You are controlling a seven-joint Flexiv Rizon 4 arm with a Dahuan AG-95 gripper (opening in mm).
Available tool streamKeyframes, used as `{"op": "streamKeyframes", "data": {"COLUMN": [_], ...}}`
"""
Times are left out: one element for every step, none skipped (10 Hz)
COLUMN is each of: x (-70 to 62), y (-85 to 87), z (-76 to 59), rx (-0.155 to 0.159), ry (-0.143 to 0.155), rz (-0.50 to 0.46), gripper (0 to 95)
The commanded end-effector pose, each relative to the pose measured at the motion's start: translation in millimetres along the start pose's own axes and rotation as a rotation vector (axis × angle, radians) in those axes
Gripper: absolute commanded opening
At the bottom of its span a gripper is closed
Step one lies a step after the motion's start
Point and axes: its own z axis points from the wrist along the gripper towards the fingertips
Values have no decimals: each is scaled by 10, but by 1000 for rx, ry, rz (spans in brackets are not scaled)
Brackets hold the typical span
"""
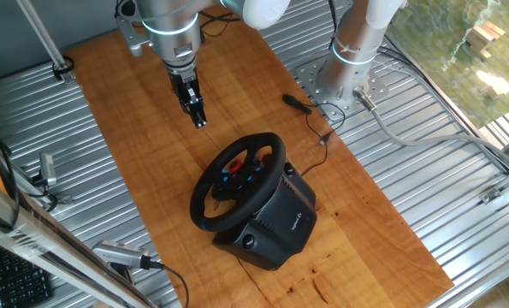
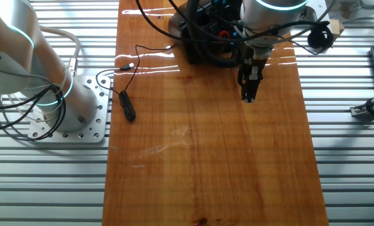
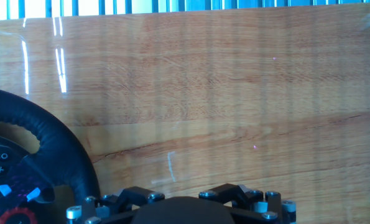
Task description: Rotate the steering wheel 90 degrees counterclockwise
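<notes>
Step in hand: approach, as I judge it; the steering wheel (image 1: 237, 180) is not yet touched.
Gripper (image 1: 199, 115): hangs above bare wood in the upper-centre of one fixed view, pointing down; holds nothing.
Jaws: look close together in both fixed views, though I cannot tell for sure; the hand view does not show the tips.
Steering wheel position: centre of one fixed view, tilted on its black base (image 1: 280, 224), on the wooden table (image 1: 374, 231).
Wheel relative to jaws: apart, below and right of them; in the hand view its rim sits lower left.
Next move calls for: reaching the rim, gripping it, then turning counterclockwise.
</notes>
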Motion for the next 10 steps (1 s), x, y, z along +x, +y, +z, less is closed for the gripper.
{"op": "streamKeyframes", "data": {"x": [1, 1, 2, 3, 3, 3, 3, 3, 3, 3], "y": [0, 0, 2, 3, 4, 4, 4, 4, 4, 4], "z": [0, 0, -3, -5, -7, -7, -7, -8, -8, -8], "rx": [-5, -2, -2, -2, -2, -2, -2, -2, -3, -3], "ry": [6, 6, 7, 7, 7, 7, 7, 7, 7, 7], "rz": [-17, -17, -17, -17, -16, -15, -15, -14, -14, -14], "gripper": [0, 0, 0, 0, 0, 0, 0, 0, 0, 0]}}
